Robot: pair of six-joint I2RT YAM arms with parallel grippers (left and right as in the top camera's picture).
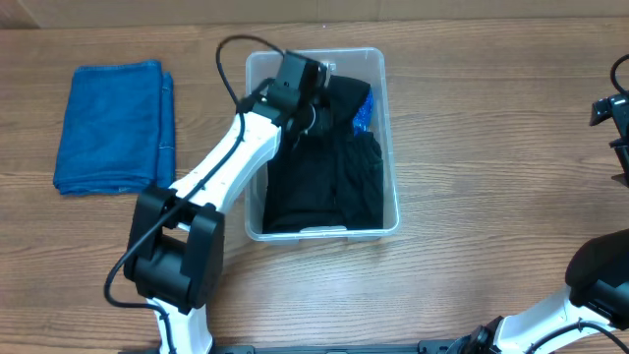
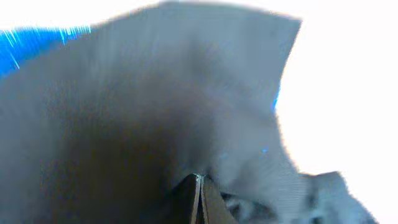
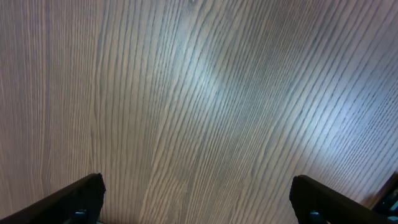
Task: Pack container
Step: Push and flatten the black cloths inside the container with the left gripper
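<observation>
Overhead, the container (image 1: 390, 157) sits mid-table, with my left gripper (image 1: 316, 110) inside it over the black garment (image 1: 339, 187). Left wrist: fingers (image 2: 213, 211) pressed together against dark fabric; if cloth is caught, lifting could drag it out. Right wrist: right gripper (image 3: 196, 196) spread wide above the bare table (image 3: 199, 93). I see no readable writing anywhere.

We find clothing (image 1: 334, 192) inside the container (image 1: 391, 147) on the table (image 1: 482, 147); a folded towel (image 1: 113, 126) lies well left of the container.
</observation>
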